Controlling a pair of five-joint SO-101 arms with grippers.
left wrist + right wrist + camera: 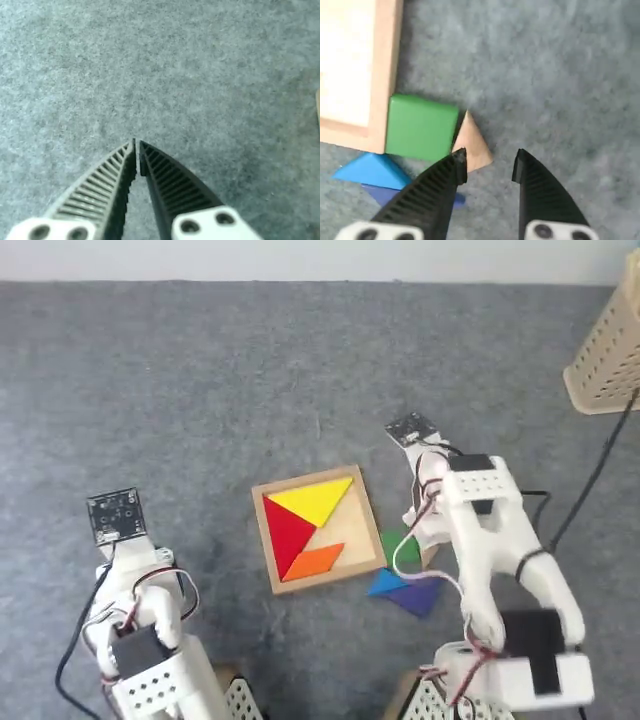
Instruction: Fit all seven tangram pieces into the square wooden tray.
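Hovering with right tool point(490, 155) moderately parted, one tip over small pale wooden triangle point(472, 145), touching green square block point(421, 127) just outside square wooden tray point(387, 60). Far nearer than left tool point(137, 145), closed above grey worktop point(200, 60).

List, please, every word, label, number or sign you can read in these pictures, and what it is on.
None is readable.
Left arm's board, right arm's board: tiny marks, too small to read.
Wooden tray, yellow piece: plain, no print.
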